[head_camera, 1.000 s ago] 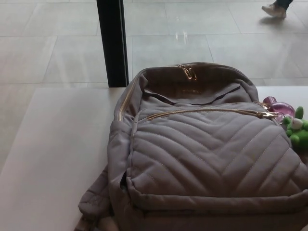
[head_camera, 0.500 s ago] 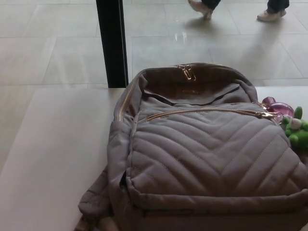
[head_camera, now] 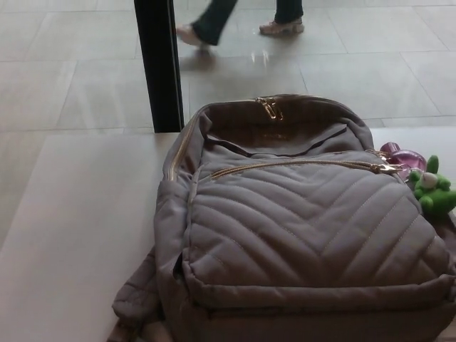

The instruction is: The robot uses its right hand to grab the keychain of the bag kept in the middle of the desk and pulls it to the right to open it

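A grey quilted backpack (head_camera: 299, 228) lies flat on the pale desk (head_camera: 78, 235), its top toward the far edge. A gold zipper (head_camera: 292, 164) runs across its front pocket, with the pull at the right end (head_camera: 388, 169). The keychain hangs there on the desk: a pink charm (head_camera: 402, 158) and a green plush figure (head_camera: 433, 191). A second pair of gold zipper pulls (head_camera: 268, 107) sits at the top of the bag. Neither of my hands shows in the head view.
A black post (head_camera: 158, 64) stands behind the desk's far edge. Beyond it is a tiled floor (head_camera: 342, 71), where a person's legs and shoes (head_camera: 235, 21) pass by. The desk's left part lies bare beside the bag.
The camera has shifted slightly, so the whole picture sits a little to the left. The person on the floor behind has walked from right to left. The bag and keychain lie as before.
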{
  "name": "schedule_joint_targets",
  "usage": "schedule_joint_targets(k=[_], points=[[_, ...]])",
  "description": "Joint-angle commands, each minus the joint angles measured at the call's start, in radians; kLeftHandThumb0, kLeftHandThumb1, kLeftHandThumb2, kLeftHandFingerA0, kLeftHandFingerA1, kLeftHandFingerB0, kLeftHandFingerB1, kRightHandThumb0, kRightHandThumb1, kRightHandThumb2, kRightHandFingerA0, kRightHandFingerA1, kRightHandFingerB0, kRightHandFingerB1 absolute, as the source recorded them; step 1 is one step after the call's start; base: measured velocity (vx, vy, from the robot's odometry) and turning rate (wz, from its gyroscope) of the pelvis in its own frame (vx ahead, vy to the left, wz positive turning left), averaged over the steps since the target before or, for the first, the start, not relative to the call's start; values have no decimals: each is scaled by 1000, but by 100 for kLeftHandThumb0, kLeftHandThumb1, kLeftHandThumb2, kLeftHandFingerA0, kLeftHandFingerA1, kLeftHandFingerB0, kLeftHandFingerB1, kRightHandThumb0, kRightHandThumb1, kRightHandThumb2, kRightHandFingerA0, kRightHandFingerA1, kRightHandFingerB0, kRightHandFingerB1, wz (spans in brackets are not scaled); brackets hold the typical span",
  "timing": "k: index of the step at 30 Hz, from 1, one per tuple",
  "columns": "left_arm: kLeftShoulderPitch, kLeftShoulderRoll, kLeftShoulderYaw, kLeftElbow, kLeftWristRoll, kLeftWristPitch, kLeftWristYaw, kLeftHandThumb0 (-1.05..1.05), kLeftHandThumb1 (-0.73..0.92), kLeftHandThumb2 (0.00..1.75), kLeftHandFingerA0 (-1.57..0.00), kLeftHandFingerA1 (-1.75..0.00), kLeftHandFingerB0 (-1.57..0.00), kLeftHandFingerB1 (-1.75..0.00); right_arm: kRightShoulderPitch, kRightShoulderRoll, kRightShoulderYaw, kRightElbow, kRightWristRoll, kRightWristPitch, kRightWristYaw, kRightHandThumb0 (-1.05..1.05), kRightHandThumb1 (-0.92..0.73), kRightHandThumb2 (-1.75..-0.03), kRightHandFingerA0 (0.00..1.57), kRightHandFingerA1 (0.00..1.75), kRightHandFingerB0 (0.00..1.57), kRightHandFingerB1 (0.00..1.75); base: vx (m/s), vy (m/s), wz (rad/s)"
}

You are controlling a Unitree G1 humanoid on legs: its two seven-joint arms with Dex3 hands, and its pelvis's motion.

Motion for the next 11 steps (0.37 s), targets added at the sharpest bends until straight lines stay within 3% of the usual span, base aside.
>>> schedule_joint_targets(k=[1,2,3,4,5,6,7,8,9,10,11], points=[[23,30,-10,-1,16,-24,13,-80,92,82,-64,-55,-48,-45,8,-7,39,-17,70,13,16,-50,-63,-59,53,88,19,30,0,0,0],[24,27,-13,-5,16,-20,20,-76,78,116,-53,-65,-40,-56,19,-8,47,-29,77,11,25,-49,-65,-61,36,60,20,31,0,0,0],[24,26,-16,-7,19,-20,26,-83,91,82,-49,-57,-36,-46,24,-11,57,-25,81,-2,34,-48,-64,-60,20,47,18,29,0,0,0],[25,26,-19,-7,22,-22,32,-83,91,82,-49,-57,-36,-46,25,-14,65,-15,80,-16,40,-48,-64,-60,20,47,18,29,0,0,0],[21,26,-19,-5,24,-19,42,-77,92,74,-42,-58,-32,-45,36,-1,73,-53,81,-8,12,-43,-61,-58,40,62,25,31,0,0,0],[22,28,-20,-9,24,-18,39,-75,92,72,-42,-57,-31,-44,50,16,85,-78,74,-41,-4,-42,-59,-58,44,62,27,33,0,0,0],[23,29,-16,-12,18,-15,33,-74,92,71,-40,-61,-27,-44,63,26,106,-104,52,-62,-33,-42,-57,-57,58,70,32,33,0,0,0],[24,30,-14,-13,16,-14,31,-73,92,69,-44,-59,-27,-43,68,32,119,-118,40,-69,-55,-40,-56,-57,63,95,35,33,0,0,0],[29,35,-19,-13,23,-14,34,-73,74,108,-43,-64,-21,-52,74,40,145,-137,19,-85,-85,-40,-54,-57,69,121,35,34,0,0,0],[34,39,-28,-14,33,-21,38,-73,92,70,-47,-59,-26,-43,79,44,159,-146,14,-96,-94,-40,-53,-58,69,136,34,35,0,0,0],[38,40,-35,-13,41,-29,46,-73,92,68,-49,-60,-29,-44,84,46,174,-156,14,-104,-98,-42,-54,-58,74,134,34,35,0,0,0]])
